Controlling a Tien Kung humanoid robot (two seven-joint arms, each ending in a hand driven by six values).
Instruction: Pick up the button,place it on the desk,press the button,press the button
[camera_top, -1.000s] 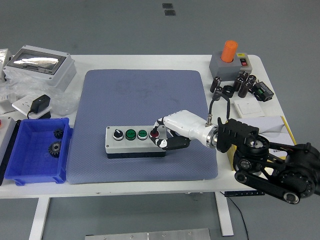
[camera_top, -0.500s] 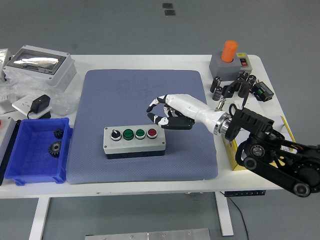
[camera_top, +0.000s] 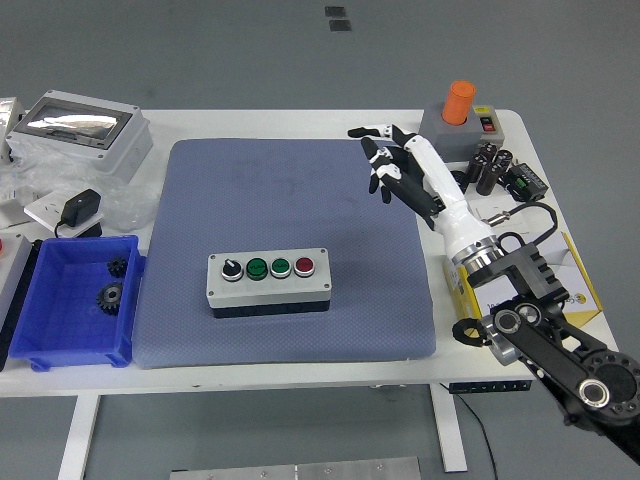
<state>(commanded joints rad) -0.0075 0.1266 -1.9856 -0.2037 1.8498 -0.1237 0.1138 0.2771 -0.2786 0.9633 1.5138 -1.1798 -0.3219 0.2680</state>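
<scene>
The button box (camera_top: 269, 284) is a long grey box with a black bottom. It looks like hard plastic. On its top sit four round knobs in a row: a black one (camera_top: 232, 269) with a white mark, two shiny green ones (camera_top: 257, 267), and a red one (camera_top: 304, 266). The box lies flat on a big blue-grey mat (camera_top: 285, 250). The mat looks soft and has tiny bumps all over, and its corners are round. The mat lies on a smooth white table (camera_top: 300, 375).

The right hand (camera_top: 395, 165) is white with black finger joints and looks hard and shiny. It is up in the air over the far right corner of the mat. Its fingers (camera_top: 372, 133) are spread apart and a bit bent, and they hold nothing. The arm behind it is black metal with round parts.

The button box is well apart from the hand. It lies to the hand's left and closer to the near edge of the table. Nothing touches it.

Just behind the hand, to its right, stands a grey box with a tall orange cap (camera_top: 459, 102). Far to the hand's left is a deep blue plastic bin (camera_top: 70, 300) with small dark gears (camera_top: 108, 298) in it.
</scene>
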